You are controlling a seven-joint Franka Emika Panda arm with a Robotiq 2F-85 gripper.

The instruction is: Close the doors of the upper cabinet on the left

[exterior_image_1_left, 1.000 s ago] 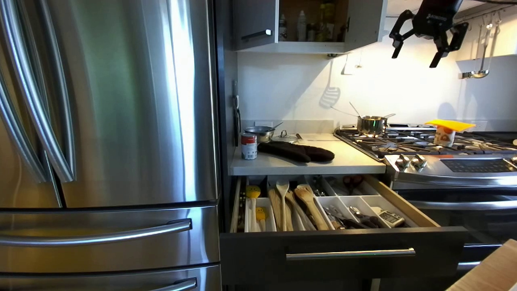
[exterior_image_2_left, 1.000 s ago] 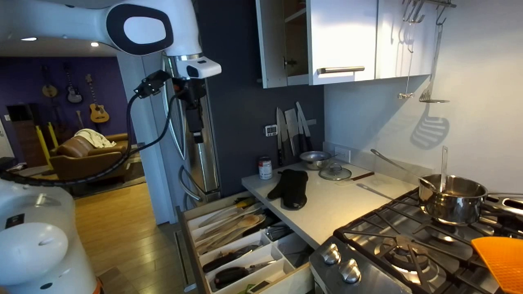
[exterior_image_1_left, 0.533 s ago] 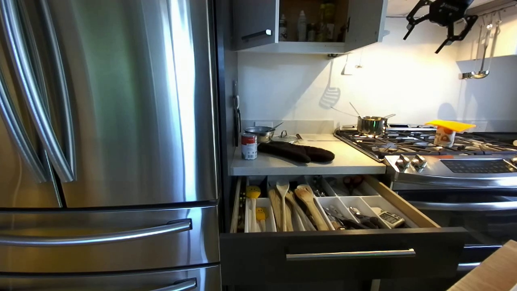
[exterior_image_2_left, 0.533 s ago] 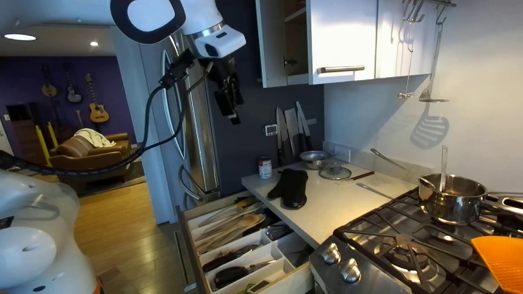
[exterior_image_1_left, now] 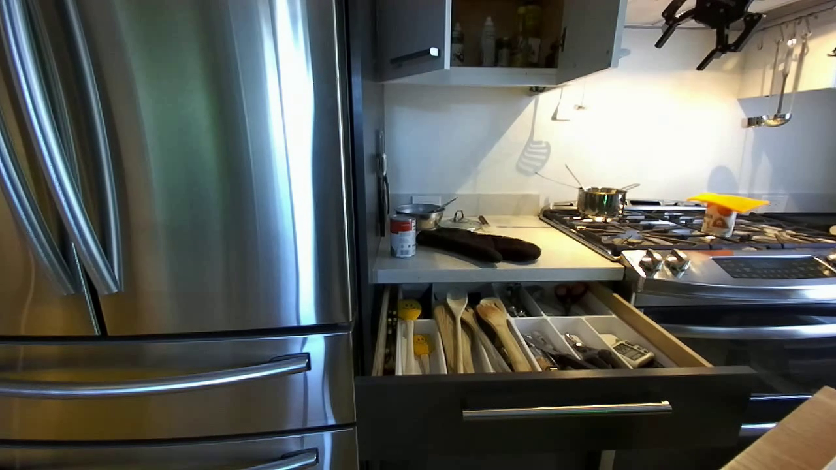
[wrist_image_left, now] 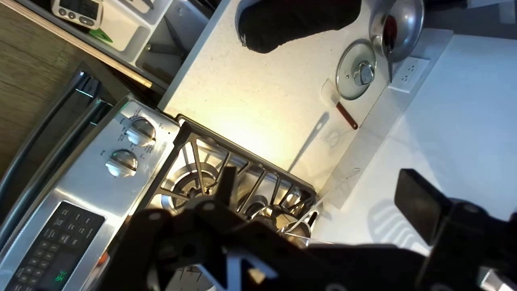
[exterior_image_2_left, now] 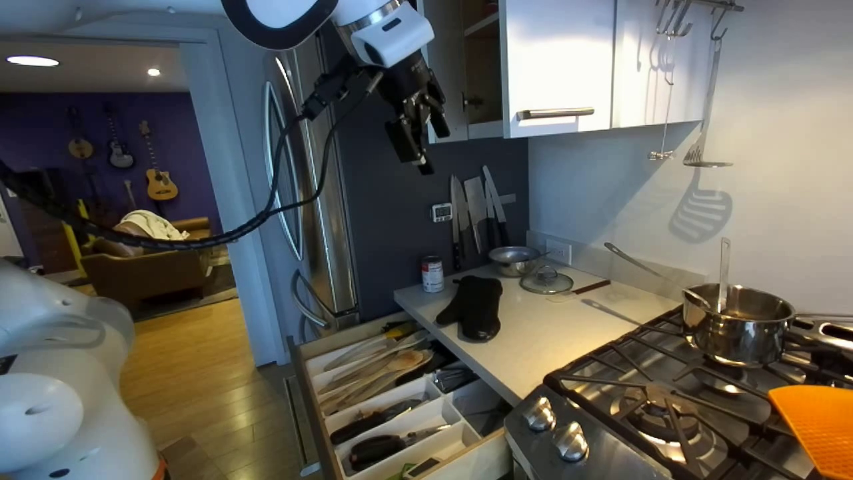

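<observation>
Doors [exterior_image_2_left: 560, 60] of the upper cabinet [exterior_image_1_left: 490, 77] stand swung outward, flat plain panels with a straight bar handle [exterior_image_2_left: 556, 114] low on each outer face. In an exterior view the left door [exterior_image_1_left: 411, 29] looks grey and shaded while the right door [exterior_image_1_left: 591, 39] shows its paler inner side; bottles [exterior_image_1_left: 488, 42] stand in the dark brown inside between them. The cabinet hangs above the far side of the counter [exterior_image_1_left: 562, 243], just right of the steel fridge [exterior_image_1_left: 215, 163]. To the right of both doors in that view, and apart from them, the hand [exterior_image_1_left: 680, 57] has its fingers [wrist_image_left: 422, 206] spread wide.
</observation>
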